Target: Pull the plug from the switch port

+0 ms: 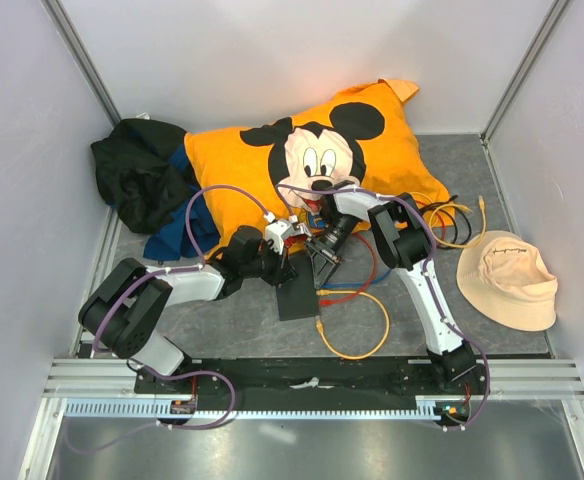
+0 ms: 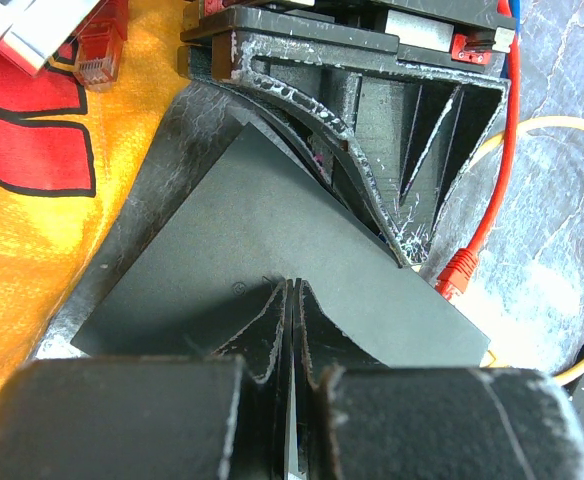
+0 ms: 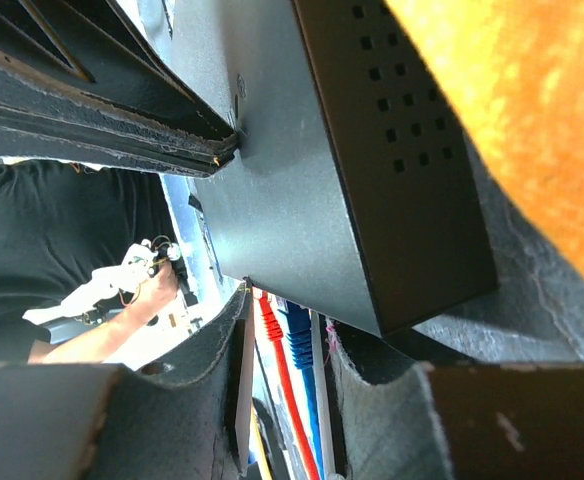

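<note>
Both grippers on the switch, between the arms.
Left gripper (image 2: 291, 292) is closed, its tips touching the flat top of the switch (image 2: 272, 240), which lies beside the pillow (image 1: 392, 150). Right gripper (image 3: 287, 345) is part open, astride the red cable (image 3: 278, 372) and blue cable (image 3: 300, 350) at the switch's edge.

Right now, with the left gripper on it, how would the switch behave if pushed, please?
The switch looks a stiff box with straight edges, so it should not flex. Being low and flat, it would probably slide rather than tip; the shut left gripper pressing its top likely steadies it.
</note>
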Available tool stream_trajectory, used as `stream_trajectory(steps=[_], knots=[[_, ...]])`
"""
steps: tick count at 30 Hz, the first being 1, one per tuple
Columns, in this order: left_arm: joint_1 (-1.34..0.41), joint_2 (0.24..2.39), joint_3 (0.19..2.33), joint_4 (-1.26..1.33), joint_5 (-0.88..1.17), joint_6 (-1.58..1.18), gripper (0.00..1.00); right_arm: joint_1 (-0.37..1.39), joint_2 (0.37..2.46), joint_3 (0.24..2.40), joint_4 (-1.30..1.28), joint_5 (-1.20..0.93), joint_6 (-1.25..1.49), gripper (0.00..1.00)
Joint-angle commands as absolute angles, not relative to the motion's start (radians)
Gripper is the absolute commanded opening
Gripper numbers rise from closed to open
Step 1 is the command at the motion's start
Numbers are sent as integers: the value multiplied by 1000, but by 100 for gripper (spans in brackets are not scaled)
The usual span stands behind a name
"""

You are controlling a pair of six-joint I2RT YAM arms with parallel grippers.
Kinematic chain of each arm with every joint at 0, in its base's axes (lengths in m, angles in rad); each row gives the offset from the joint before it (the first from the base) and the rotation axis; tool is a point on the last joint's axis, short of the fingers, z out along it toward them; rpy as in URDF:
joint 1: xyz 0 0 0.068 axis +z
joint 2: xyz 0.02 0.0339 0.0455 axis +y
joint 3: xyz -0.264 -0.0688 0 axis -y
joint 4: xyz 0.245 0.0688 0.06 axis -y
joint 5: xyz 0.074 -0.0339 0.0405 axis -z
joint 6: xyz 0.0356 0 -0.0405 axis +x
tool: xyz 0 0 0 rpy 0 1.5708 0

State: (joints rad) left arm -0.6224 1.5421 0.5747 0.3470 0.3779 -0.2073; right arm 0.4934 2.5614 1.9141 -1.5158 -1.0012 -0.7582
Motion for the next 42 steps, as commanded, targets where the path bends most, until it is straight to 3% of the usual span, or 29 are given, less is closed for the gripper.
stream_trajectory(steps=[1,7,8,9,10,19,34,42], knots=[[-630,1585,538,186,362,-164,2,494,2649,1896,-1397,-755,-859,23],[-630,1580,535,186,364,-163,2,491,2648,1888,-1402,-750,-873,19],[-630,1578,535,187,364,-163,2,489,2646,1888,-1405,-747,-874,24],[-630,1578,535,187,364,-163,2,489,2646,1884,-1411,-749,-879,41],[-630,1577,534,187,364,-163,2,488,2643,1881,-1416,-750,-897,42],[-630,1577,534,189,367,-163,2,453,2658,1876,-1437,-745,-891,32],[-630,1578,534,189,367,-163,2,451,2695,1950,-1428,-819,-785,40],[-630,1580,537,187,367,-163,2,465,2686,1924,-1342,-779,-649,33]])
